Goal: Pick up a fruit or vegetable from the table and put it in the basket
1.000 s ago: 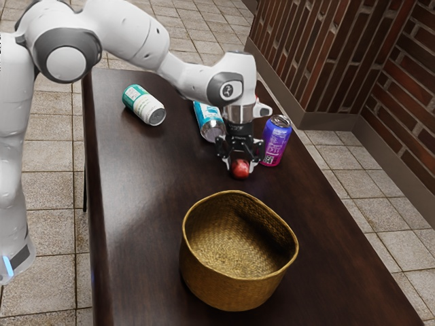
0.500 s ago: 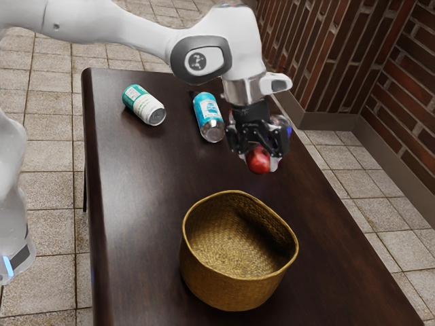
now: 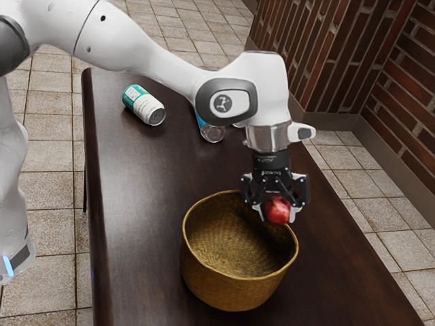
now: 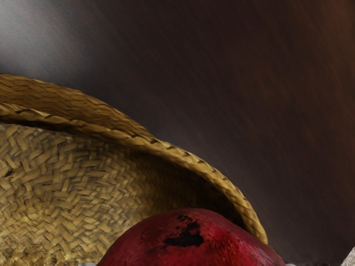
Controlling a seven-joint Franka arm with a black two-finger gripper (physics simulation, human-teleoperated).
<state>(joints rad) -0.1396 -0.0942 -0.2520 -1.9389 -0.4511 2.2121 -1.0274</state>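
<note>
Fruit at the basket's rim, ready to be carried inward.
The gripper has its fingers closed against the fruit from both sides, parted by about its width, so the hold looks firm. The fruit hangs by the basket's rim, on the side toward the exterior view's right; its clearance over the rim cannot be told. The step in hand is likely the carry: best to keep height, shift toward the basket's middle until fruit and both fingers are inside the rim's outline, then lower a little and let go gently. Releasing here could tip the fruit outside the basket. The arm reaches in from the exterior view's upper left, hand pointing down beside the basket's mouth, nearly upright.
</note>
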